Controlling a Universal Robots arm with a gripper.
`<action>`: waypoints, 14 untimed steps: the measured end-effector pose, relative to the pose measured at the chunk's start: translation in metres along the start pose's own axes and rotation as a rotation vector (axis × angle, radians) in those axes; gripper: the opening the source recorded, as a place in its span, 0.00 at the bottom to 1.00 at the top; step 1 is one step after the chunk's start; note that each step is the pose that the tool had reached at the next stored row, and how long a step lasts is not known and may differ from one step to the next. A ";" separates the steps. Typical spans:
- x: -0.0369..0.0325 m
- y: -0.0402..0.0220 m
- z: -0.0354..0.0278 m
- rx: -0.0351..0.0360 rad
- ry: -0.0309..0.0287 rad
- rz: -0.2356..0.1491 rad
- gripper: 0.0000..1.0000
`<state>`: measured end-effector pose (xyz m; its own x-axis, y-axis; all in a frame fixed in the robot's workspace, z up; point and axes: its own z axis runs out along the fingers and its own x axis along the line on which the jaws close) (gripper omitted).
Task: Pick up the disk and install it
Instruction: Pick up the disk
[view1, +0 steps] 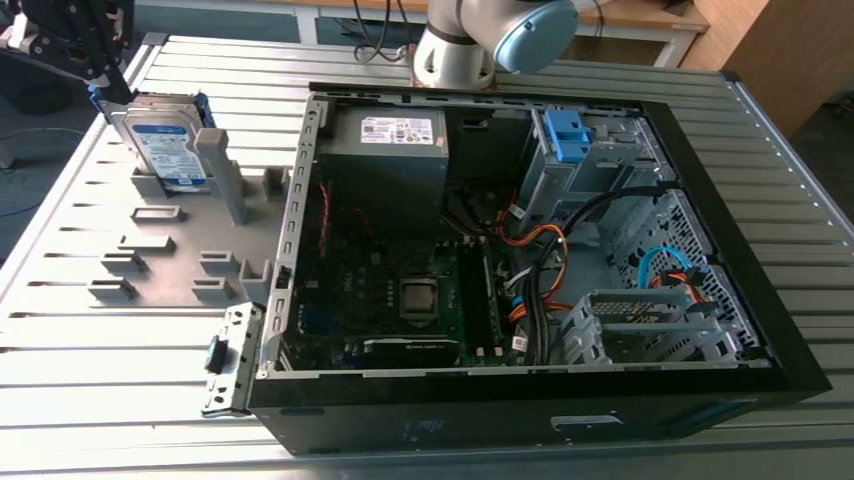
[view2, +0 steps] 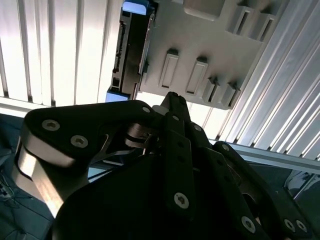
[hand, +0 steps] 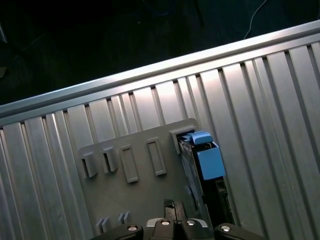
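desk: slatted aluminium, carries everything
fixture plate: grey, flat on the desk, rows of small raised slots, just beside the case on the exterior view's left
PC case: black tower on its side, side panel off
power supply: grey box, white sticker, far corner of case
motherboard: dark, bare CPU mid-board
blue clip: in the far drive bay
cables: orange/black bundle between board and bays
drive cage: silver, perforated, near corner
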<state>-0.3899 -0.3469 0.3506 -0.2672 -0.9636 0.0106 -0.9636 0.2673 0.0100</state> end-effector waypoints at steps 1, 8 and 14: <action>0.0000 0.0000 0.0000 0.0001 0.0000 -0.005 0.11; 0.0000 0.0000 0.0000 0.0006 0.0010 -0.038 0.11; 0.0000 0.0000 0.0000 0.0010 0.0016 -0.066 0.11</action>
<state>-0.3899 -0.3469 0.3506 -0.2033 -0.9790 0.0115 -0.9790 0.2034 0.0097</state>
